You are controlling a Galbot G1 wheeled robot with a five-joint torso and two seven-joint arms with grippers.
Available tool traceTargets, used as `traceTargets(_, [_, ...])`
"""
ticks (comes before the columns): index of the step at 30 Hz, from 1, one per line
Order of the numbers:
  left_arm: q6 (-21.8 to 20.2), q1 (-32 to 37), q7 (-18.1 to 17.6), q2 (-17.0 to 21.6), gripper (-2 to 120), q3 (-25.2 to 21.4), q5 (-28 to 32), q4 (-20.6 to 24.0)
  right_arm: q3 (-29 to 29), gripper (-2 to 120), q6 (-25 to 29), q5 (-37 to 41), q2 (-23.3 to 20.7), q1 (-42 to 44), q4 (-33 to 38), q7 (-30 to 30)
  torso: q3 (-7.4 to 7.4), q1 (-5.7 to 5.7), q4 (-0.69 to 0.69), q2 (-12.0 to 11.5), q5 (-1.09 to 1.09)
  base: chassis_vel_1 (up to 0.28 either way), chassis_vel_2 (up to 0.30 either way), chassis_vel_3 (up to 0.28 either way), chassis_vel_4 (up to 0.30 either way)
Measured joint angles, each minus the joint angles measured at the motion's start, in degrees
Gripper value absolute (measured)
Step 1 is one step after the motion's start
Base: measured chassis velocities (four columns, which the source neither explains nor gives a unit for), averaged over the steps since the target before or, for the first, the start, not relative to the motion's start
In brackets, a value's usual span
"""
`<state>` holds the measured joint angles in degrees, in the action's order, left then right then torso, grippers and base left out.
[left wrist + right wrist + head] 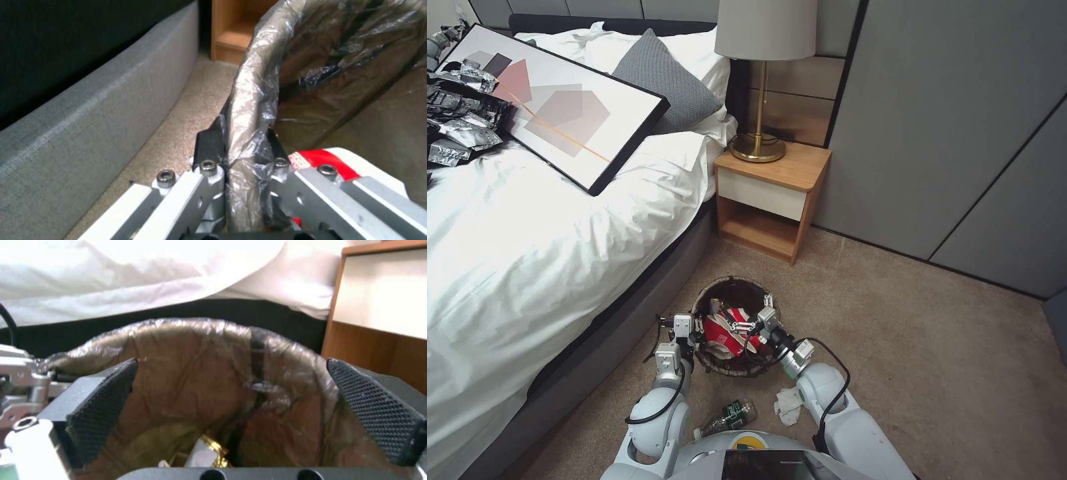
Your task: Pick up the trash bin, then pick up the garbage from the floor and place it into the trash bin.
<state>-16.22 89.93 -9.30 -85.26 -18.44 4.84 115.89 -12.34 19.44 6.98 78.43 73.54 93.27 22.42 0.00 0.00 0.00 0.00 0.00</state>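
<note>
Small round brown trash bin (735, 363) with clear plastic liner stood on carpet beside bed base. Left gripper (242, 146) clamped on its left rim, steadying it. Right gripper (755, 327) spread wide over mouth, above red-and-white crumpled wrapper (724, 333) inside. Clear green-labelled bottle (728, 417) and white tissue (788, 404) lay outside on carpet.

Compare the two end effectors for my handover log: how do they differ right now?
The left end effector is clamped on the trash bin's liner-covered rim, one finger outside and one inside; the right end effector is open, its pads spread apart. The left sits at the rim on the bed side, the right over the bin's mouth above a red-and-white wrapper. Both are at the bin.
</note>
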Motion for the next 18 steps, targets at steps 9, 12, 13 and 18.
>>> traceTargets(9, [0.0,0.1,0.0,0.1,4,-0.1,0.0,0.0,-1.1,100,-0.4,0.1,0.0,1.1,10.1,-4.4,0.00,0.00,0.01,0.0,0.00,0.000,0.000,0.000,0.000])
traceTargets(12, [0.0,0.1,0.0,0.0,4,-0.1,-0.1,-0.1,-2.4,100,-0.6,-0.5,0.1,2.3,14.2,-6.1,-0.01,0.00,0.00,0.0,0.00,0.000,0.000,0.000,0.000])
traceTargets(13, [0.0,0.1,0.0,0.0,4,-0.2,-0.1,-0.2,-3.1,100,-0.6,-1.2,0.3,2.9,15.7,-6.9,-0.01,0.00,0.01,0.0,0.00,0.000,0.000,0.000,0.000])
traceTargets(18, [0.0,0.0,0.0,0.0,4,-0.4,-0.1,-0.1,-5.5,100,-0.1,-3.7,0.8,5.1,19.1,-9.6,0.00,0.00,0.00,0.0,0.00,0.000,0.000,0.000,0.000])
